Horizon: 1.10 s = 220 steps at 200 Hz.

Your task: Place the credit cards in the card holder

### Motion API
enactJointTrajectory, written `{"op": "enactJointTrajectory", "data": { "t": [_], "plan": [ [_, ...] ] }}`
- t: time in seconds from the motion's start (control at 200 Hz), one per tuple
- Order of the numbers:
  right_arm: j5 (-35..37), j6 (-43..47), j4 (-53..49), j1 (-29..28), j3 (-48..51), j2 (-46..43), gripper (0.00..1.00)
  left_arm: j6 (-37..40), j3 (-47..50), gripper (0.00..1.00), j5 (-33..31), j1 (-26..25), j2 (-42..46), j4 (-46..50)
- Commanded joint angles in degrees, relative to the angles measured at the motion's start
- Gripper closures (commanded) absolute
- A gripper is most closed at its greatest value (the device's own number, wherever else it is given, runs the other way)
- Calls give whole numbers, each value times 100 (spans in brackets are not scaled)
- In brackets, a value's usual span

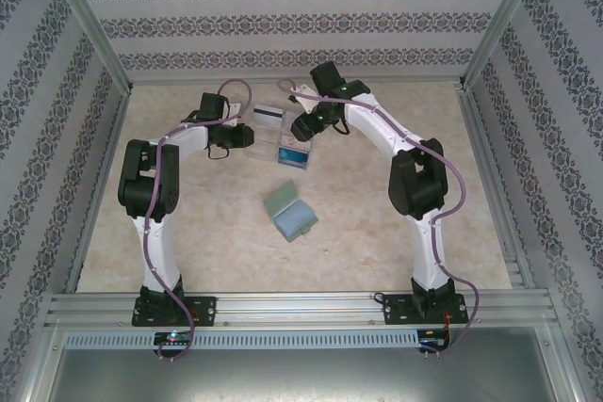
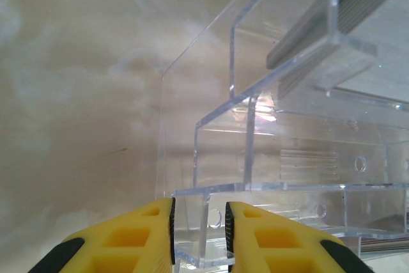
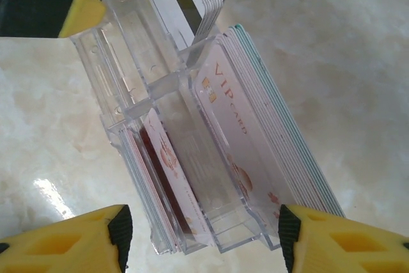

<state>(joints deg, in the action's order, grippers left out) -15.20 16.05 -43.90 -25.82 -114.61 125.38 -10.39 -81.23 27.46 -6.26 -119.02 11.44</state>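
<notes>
Credit cards (image 3: 238,133) upright in tray (image 3: 167,82); card holder (image 1: 289,213) on table (image 1: 188,233) before tray, apart.

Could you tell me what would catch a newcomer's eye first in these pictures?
A clear tray packed with cards sits at the table's far middle: the left gripper pinches its wall, the right gripper straddles it, open. The grey-green card holder lies apart, mid-table.
</notes>
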Motion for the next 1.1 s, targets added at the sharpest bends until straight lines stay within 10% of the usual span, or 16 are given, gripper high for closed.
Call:
{"op": "enactJointTrajectory", "data": {
  "t": [0.0, 1.094],
  "plan": [
    [-46, 195, -81, -111, 117, -262, 41, 55, -1, 75, 186, 5, -200, 335],
    [58, 235, -250, -320, 150, 296, 57, 68, 19, 74, 269, 4, -224, 306]
  ]
}}
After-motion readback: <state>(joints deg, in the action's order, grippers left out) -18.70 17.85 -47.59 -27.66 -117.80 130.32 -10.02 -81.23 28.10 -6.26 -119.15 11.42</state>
